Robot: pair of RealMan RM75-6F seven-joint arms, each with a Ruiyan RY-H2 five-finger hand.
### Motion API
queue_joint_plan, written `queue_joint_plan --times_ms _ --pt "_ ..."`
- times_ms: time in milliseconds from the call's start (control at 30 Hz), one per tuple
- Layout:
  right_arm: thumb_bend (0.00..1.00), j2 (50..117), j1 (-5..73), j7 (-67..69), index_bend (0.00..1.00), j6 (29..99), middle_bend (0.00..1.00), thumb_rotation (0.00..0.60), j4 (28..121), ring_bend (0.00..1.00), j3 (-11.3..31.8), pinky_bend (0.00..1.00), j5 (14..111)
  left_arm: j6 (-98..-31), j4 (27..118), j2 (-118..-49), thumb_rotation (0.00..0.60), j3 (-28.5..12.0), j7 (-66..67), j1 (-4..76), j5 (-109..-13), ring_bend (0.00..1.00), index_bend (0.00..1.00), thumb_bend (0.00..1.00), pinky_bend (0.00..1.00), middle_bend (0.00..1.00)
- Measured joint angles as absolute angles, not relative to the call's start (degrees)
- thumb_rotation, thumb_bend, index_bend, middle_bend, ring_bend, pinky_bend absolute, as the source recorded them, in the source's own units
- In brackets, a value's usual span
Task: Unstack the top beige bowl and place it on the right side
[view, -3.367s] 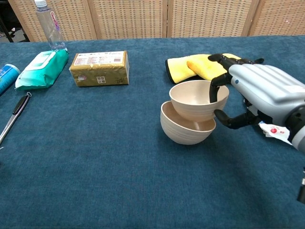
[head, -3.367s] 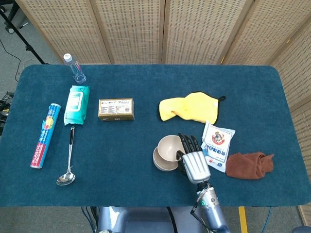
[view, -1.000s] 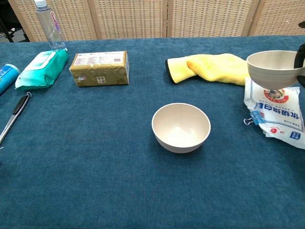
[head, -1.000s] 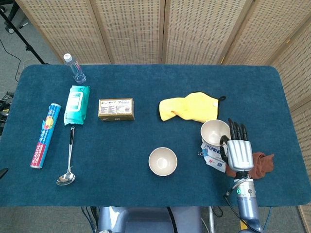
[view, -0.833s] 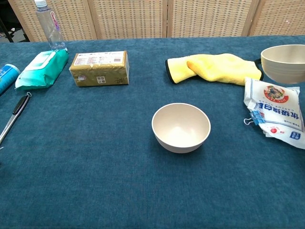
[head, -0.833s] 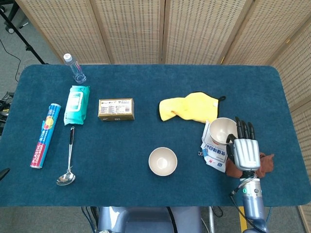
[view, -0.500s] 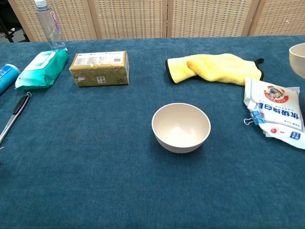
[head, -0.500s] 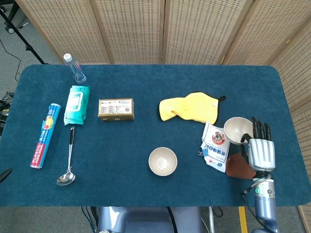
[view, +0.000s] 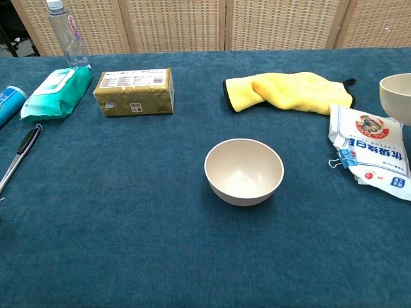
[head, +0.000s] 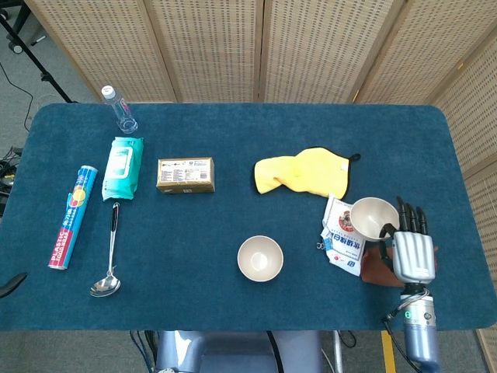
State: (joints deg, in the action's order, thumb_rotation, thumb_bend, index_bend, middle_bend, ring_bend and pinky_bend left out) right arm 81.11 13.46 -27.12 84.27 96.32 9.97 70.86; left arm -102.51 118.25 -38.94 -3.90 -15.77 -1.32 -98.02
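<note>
Tabletop right: beige bowl [head: 373, 217] in robot hand [head: 412, 250]

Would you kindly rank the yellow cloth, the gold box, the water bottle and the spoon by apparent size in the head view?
1. yellow cloth
2. gold box
3. spoon, long but thin
4. water bottle

The last two look close in area, so their order is unsure.

Top beige bowl [head: 373, 217] held upright at right; 2nd bowl [head: 260, 258] mid-table.

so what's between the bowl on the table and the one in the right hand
The white clipped packet lies between the resting bowl and the held bowl, clearest in the head view.
</note>
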Motion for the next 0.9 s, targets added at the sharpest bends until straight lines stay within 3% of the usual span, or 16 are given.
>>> queue_joint_plan --times_ms 367,900 --pt "0.47 76.7 13.0 -24.1 0.57 83.0 0.0 0.6 93.2 0.0 13.5 0.0 66.1 -101.5 118.2 -39.7 0.323 -3.6 -15.4 -1.0 -98.2 0.0 0.0 0.1 0.0 0.0" --pt "0.47 75.3 13.0 -16.3 0.57 78.6 0.0 0.6 87.0 0.0 14.3 0.0 64.3 -99.3 119.7 -41.7 0.323 -3.3 -12.3 -0.1 -98.6 0.0 0.0 0.1 0.0 0.0"
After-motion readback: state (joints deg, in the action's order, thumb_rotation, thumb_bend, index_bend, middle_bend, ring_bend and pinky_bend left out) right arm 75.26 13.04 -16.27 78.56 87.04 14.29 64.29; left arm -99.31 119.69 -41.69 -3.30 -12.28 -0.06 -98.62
